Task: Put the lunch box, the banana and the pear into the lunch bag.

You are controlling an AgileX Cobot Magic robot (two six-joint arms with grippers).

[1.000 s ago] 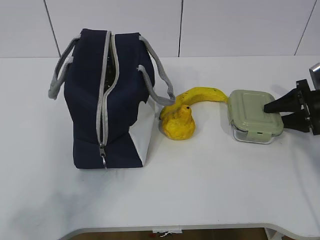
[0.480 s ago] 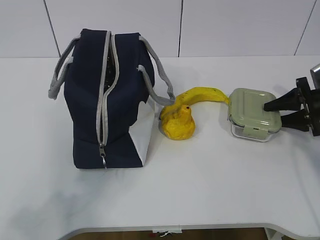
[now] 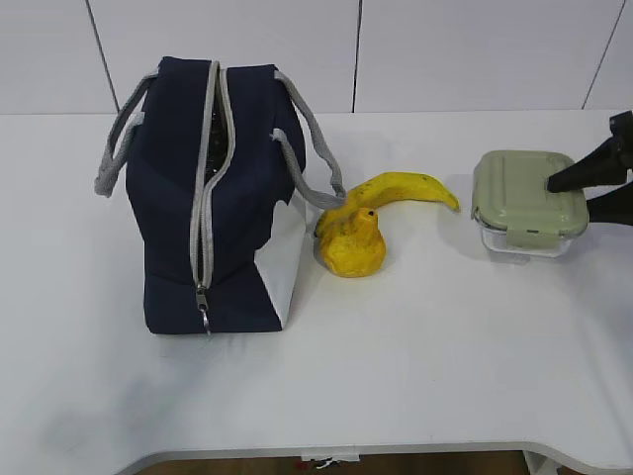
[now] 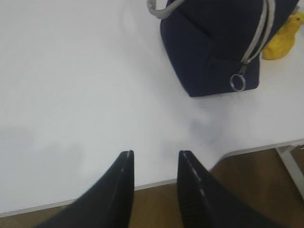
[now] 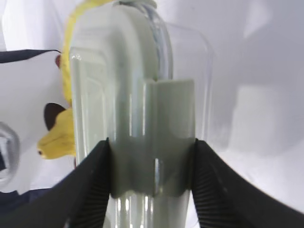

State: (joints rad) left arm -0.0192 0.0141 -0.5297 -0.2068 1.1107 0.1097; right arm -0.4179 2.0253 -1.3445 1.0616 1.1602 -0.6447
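Observation:
The navy lunch bag [image 3: 213,198] stands at the left, its grey zipper gaping slightly at the top with the pull low on the near end. The pear [image 3: 351,245] sits just right of it, and the banana [image 3: 406,188] curves behind the pear toward the right. My right gripper [image 3: 566,198] is shut on the lunch box [image 3: 519,198], pinching its edge at a latch tab of the sage-green lid. The right wrist view shows the box [image 5: 137,85] edge-on between the fingers [image 5: 90,190]. My left gripper [image 4: 154,154] is open and empty over the table's front edge, left of the bag [image 4: 213,47].
The white table [image 3: 396,346] runs to a rounded front edge. The bag's grey handles [image 3: 316,148] hang out to both sides. The zipper's ring pull [image 4: 236,81] hangs at the bag's near lower end. A white panelled wall stands behind.
The right gripper has carried the lunch box to the right and slightly up, away from the banana's tip. The bag, pear and banana have not moved.

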